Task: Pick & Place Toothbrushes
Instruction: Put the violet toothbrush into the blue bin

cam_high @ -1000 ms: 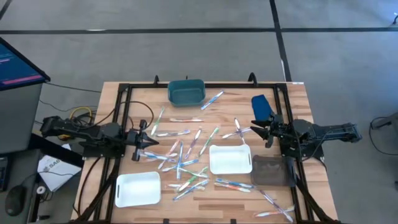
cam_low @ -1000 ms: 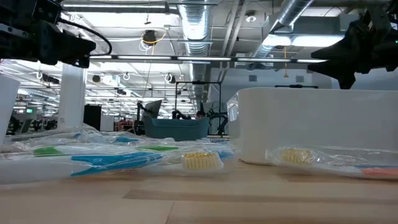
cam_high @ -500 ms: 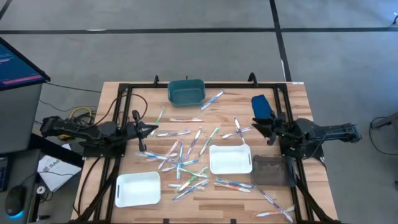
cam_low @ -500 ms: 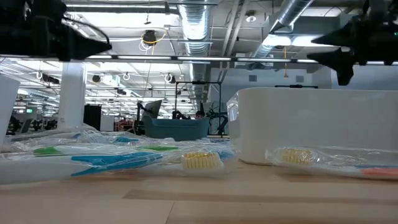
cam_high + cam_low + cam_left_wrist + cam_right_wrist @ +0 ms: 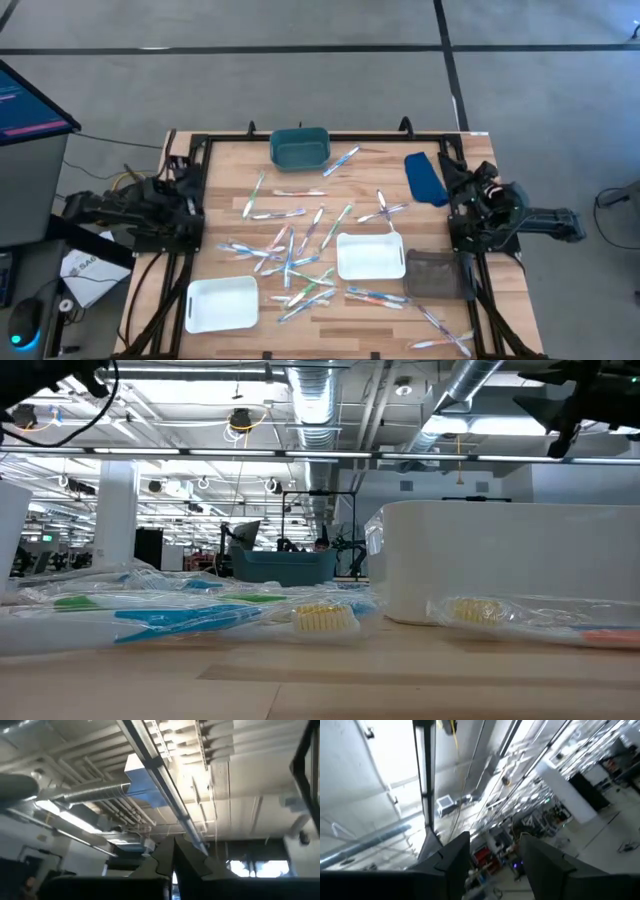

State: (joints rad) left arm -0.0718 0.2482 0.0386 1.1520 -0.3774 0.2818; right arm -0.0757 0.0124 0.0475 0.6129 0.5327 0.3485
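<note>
Toothbrushes: some two dozen, scattered across the counter centre, a few toward 5 o'clock; none held. Judged light, stiff, thin, probably slick in clear wrappers; best pinched mid-handle, across the shaft.

Left gripper: at 9 o'clock edge, raised, jaws clenched on nothing.

Right gripper: at 3 o'clock edge, raised, jaws parted, empty.

Trays: teal tray at 12 o'clock; white tray right of centre.

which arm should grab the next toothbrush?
Right, probably. The right gripper is open and empty; the left gripper is shut. Both arms sit retracted at the table edges, so neither is near the toothbrushes.
</note>
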